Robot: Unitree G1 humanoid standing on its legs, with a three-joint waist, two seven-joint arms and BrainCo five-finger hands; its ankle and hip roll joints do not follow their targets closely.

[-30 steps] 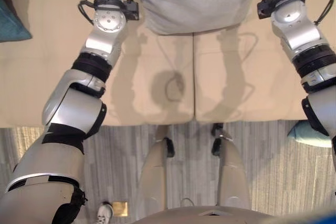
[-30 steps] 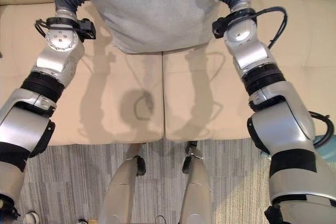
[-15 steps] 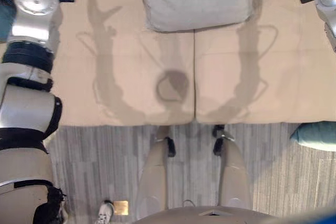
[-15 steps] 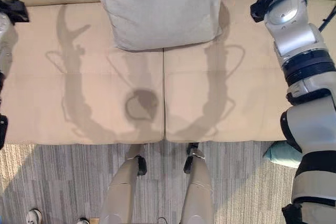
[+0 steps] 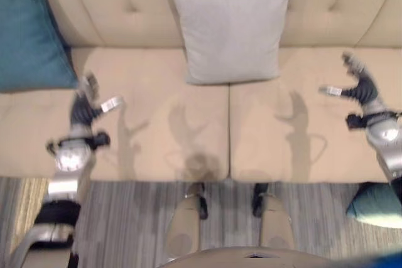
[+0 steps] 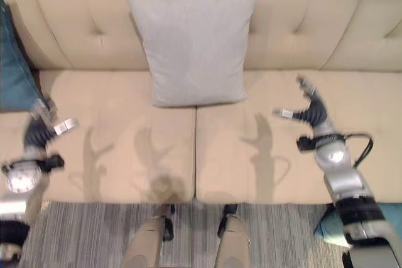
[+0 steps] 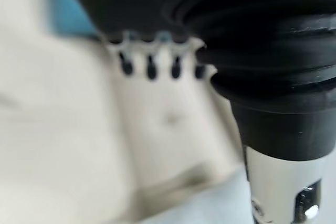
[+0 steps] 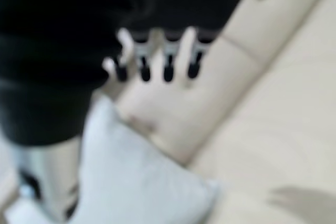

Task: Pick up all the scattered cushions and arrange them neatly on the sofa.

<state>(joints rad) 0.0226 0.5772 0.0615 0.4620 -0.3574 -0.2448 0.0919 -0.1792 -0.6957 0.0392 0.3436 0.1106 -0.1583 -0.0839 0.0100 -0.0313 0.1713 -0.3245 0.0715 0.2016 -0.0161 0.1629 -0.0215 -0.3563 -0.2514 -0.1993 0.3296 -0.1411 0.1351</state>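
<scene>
Grey cushion looks like matt woven cloth, leaning on the beige sofa with its smooth, soft, tufted upholstery. Teal cushion is matt fabric too. Floor shows streaky grey carpet.

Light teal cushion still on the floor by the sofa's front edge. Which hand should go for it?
Right. The light teal cushion lies on the floor just below the right hand, on that arm's side. The left hand hovers over the far end of the sofa, near the dark teal cushion. Both hands are open and empty.
</scene>
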